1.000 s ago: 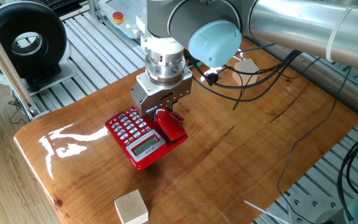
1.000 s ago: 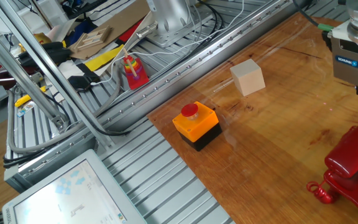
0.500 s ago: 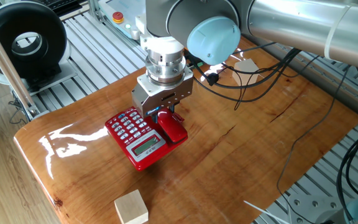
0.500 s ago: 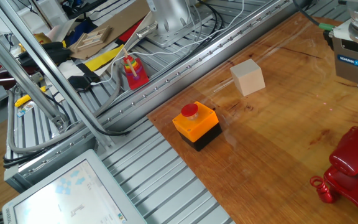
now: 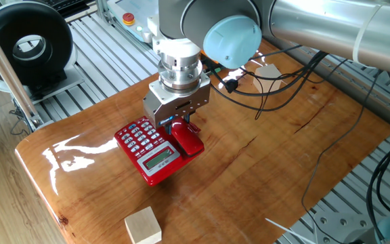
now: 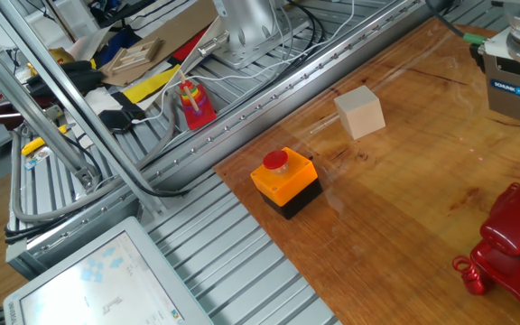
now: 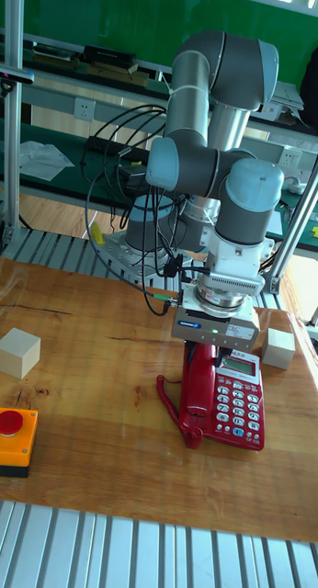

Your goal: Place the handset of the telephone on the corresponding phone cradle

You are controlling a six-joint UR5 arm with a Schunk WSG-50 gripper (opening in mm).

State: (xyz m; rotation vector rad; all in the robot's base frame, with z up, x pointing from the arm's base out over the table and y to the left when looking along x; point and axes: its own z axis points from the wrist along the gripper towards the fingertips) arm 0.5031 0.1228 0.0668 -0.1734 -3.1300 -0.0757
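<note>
The red telephone (image 5: 147, 150) lies on the wooden table with its keypad and grey display facing up. The red handset (image 5: 187, 139) lies along the key-free side of the base, over the phone cradle, which it hides. My gripper (image 5: 179, 122) points straight down over the handset's far end, and its fingers look shut on the handset. In the tall fixed view the handset (image 7: 198, 386) runs along the left of the telephone (image 7: 237, 401) under the gripper (image 7: 207, 349), and the coiled cord (image 7: 168, 397) loops out to the left. The other fixed view shows only the handset's end (image 6: 515, 230) and the cord (image 6: 464, 272).
A wooden block (image 5: 143, 226) sits near the table's front edge, and another block (image 7: 279, 349) sits well away from the telephone. An orange box with a red button (image 6: 284, 181) stands at the table's edge near a block (image 6: 359, 112). Black cables (image 5: 283, 81) hang from the arm over the table.
The gripper and the handset have shifted together by a very small amount over the base. The telephone has stayed in place.
</note>
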